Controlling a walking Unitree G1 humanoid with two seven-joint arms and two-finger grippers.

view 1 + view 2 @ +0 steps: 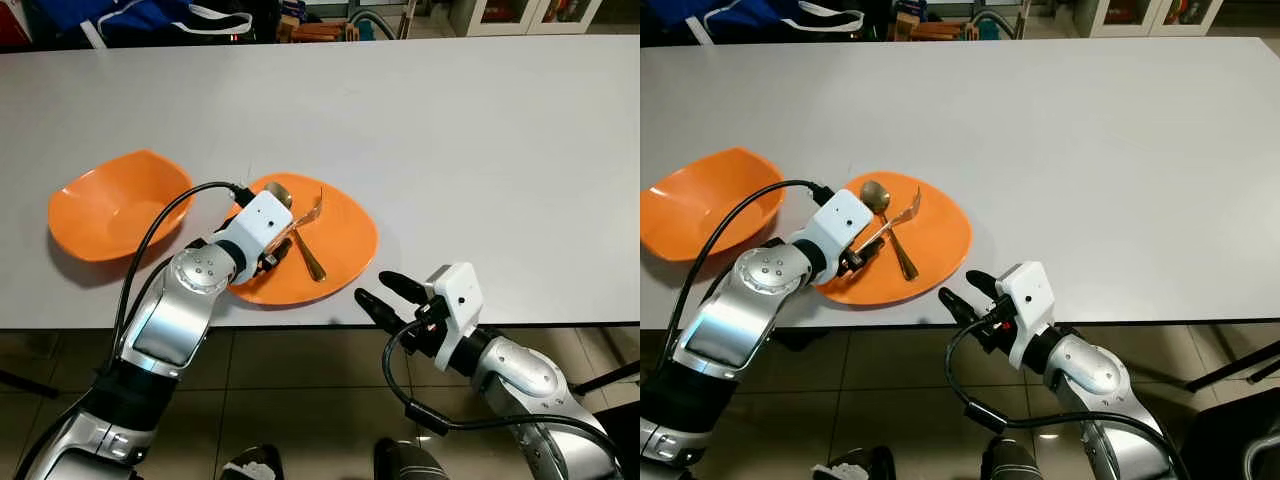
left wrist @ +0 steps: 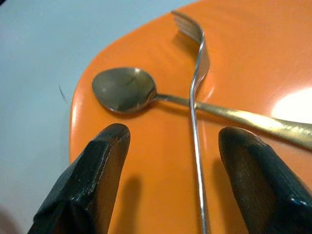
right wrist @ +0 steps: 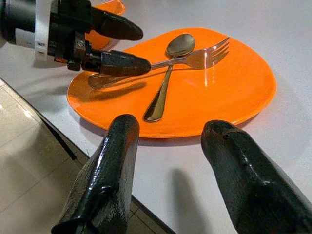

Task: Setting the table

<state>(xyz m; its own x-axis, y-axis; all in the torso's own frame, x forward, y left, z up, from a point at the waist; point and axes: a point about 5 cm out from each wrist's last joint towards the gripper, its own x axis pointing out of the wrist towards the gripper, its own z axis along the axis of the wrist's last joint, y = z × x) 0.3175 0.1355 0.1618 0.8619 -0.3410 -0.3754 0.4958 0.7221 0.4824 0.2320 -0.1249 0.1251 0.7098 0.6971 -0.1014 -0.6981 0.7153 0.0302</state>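
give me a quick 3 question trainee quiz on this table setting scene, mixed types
1. True or false: the fork lies across the spoon.
2. The cutlery rests on: A) the orange bowl B) the orange plate C) the bare table.
3. Fill in: the left gripper is at the fork's ____.

Key: 1 true; 2 B; 3 handle. The right gripper hangs open at the table edge.

A wide, pale grey table [image 1: 450, 130] carries two pieces near its front edge: a shallow orange plastic plate [image 1: 350, 235] with rounded corners, and a deeper orange plastic bowl [image 1: 105, 205] lying just beside the plate, on the robot's left of it.
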